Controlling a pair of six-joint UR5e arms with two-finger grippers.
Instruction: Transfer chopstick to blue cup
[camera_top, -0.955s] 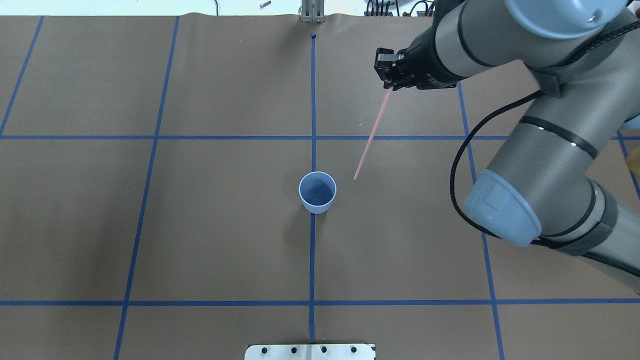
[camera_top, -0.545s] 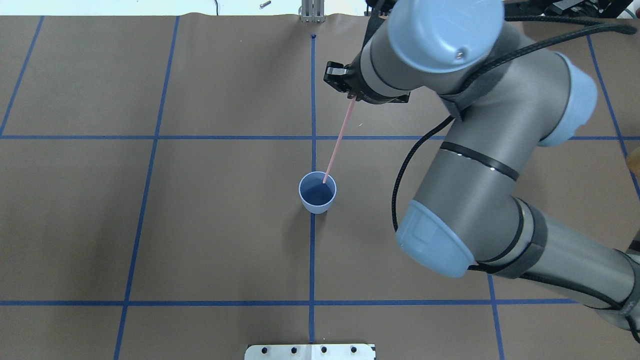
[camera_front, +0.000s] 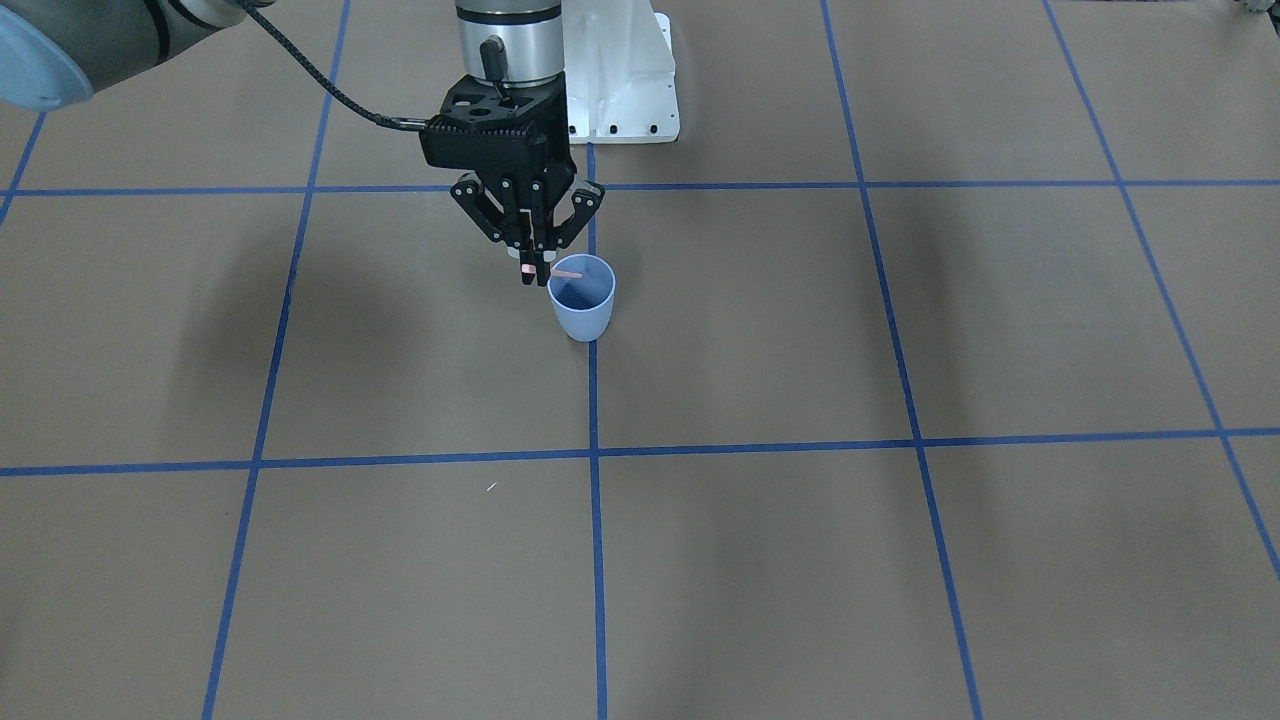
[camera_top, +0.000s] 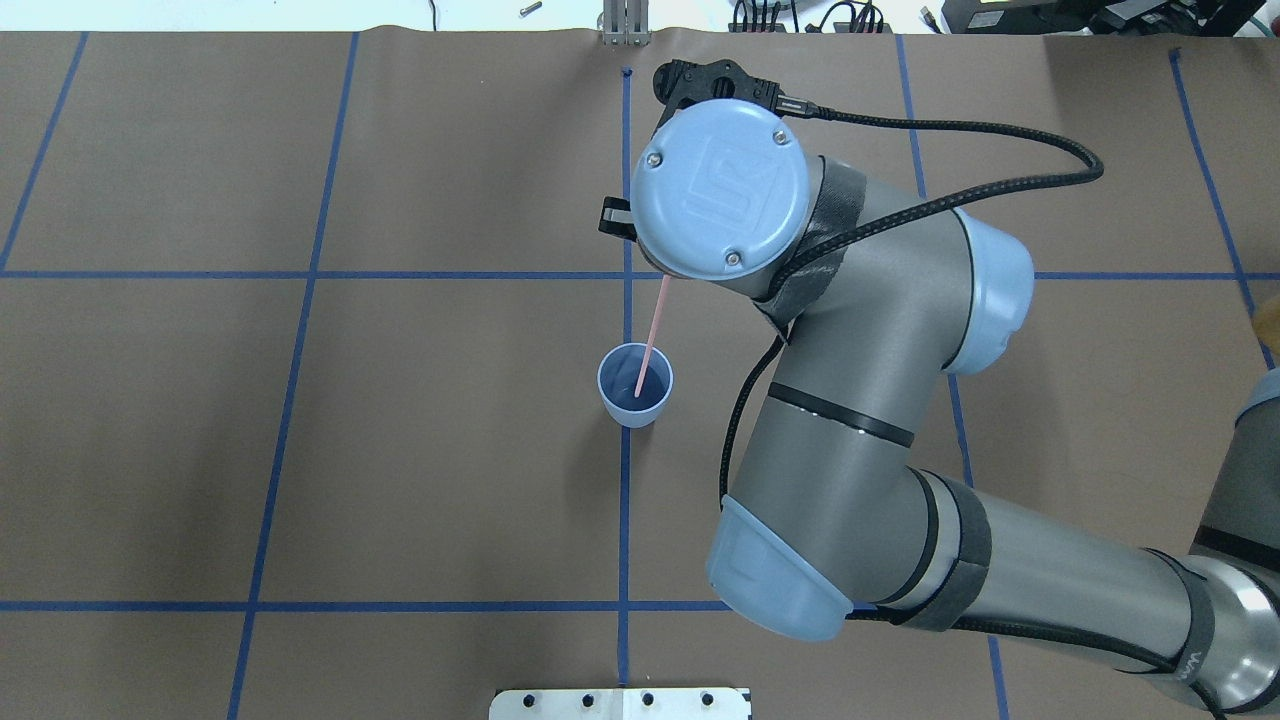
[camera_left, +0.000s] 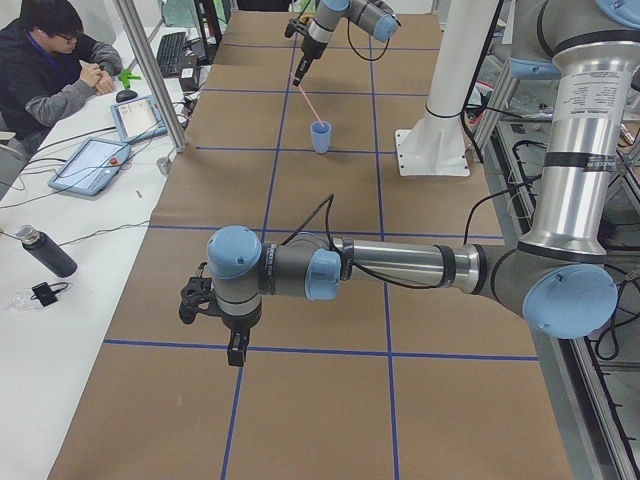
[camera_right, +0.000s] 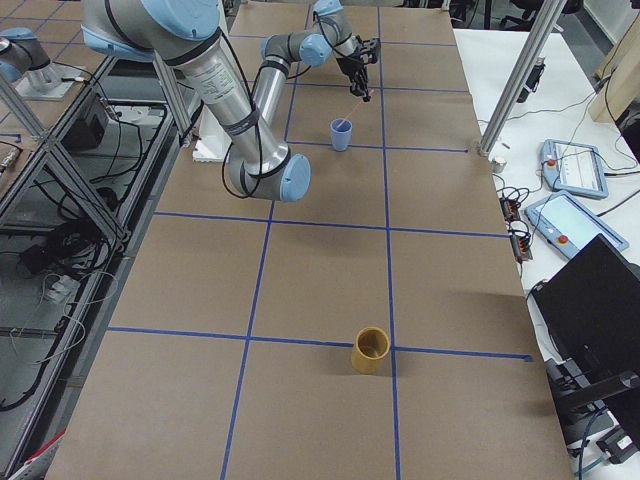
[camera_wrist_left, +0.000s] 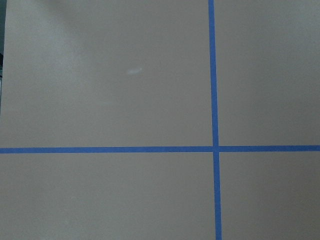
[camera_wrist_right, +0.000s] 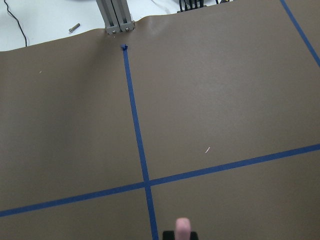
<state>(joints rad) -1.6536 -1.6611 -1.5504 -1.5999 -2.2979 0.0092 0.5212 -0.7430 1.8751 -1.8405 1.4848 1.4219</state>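
chopstick top hidden under right wrist | tip in blue cup

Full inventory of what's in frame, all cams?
chopstick: 1, pink, slanted, lower end in the blue cup, top in the right gripper
blue cup: 1, pale blue, upright on the centre tape line
yellow cup: 1, mustard, upright near the table's right end
table: 1, brown cover, blue tape grid
person: 1, dark top, seated off the table's left end
tablets: 2, light blue, by the person
bottle: 1, dark, same side
right gripper: 1, black, shut on chopstick, well above the cup rim
left gripper: 1, black, over bare table, open or shut unclear
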